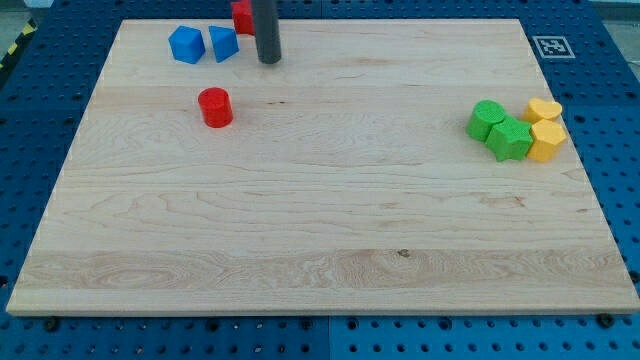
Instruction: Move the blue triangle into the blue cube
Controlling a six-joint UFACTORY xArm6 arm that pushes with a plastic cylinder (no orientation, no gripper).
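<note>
The blue cube (186, 45) sits near the view's top left on the wooden board. The blue triangle (223, 44) lies just to its right, almost touching it. My tip (268, 61) rests on the board a short way to the right of the blue triangle, apart from it. The rod rises out of the view's top.
A red block (242, 17) is at the top edge, partly hidden behind the rod. A red cylinder (215, 107) stands below the blue blocks. Two green blocks (488, 119) (511, 138) and two yellow blocks (545, 109) (547, 140) cluster at the right. The board's top edge (400, 20) is close.
</note>
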